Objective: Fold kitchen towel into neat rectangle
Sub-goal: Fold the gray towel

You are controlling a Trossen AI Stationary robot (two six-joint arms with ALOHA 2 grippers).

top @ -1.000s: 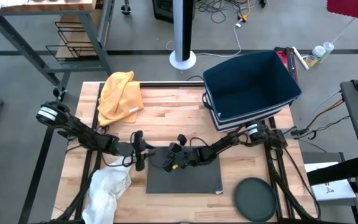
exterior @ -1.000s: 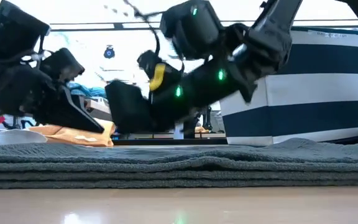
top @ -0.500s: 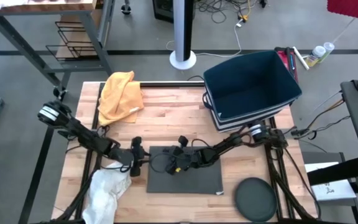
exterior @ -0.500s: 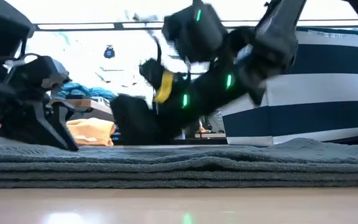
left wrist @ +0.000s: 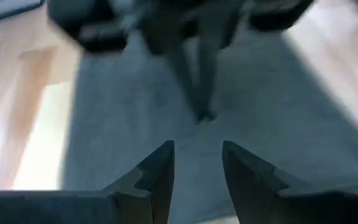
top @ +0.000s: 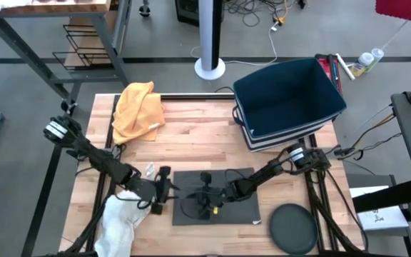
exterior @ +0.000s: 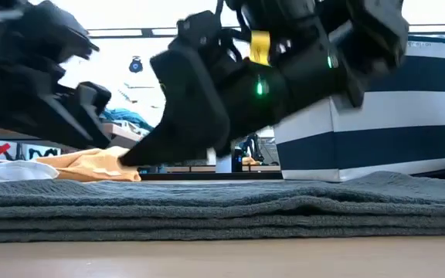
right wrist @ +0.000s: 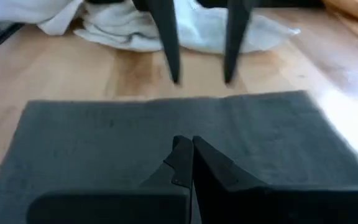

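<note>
The dark grey kitchen towel (top: 227,214) lies folded in several flat layers (exterior: 284,208) on the wooden table, near its front edge. My left gripper (top: 164,196) hovers at the towel's left edge, open with nothing between its fingers (left wrist: 197,152). My right gripper (top: 191,201) is shut and hangs low over the towel's middle (right wrist: 188,146), pointing at the left gripper. In the low view its tip (exterior: 127,161) stands just above the towel's top.
An orange cloth (top: 138,107) lies at the far left of the table. A crumpled white cloth (top: 123,214) sits at the near left, right behind my left gripper. A dark blue bin (top: 287,100) stands at the far right, and a dark round disc (top: 293,228) lies near right.
Both grippers have swung toward the table's near edge. The left went from the towel's far left corner down along its left edge. The right went from the towel's far part to over its middle and rolled a little. The left stayed open, the right shut.
</note>
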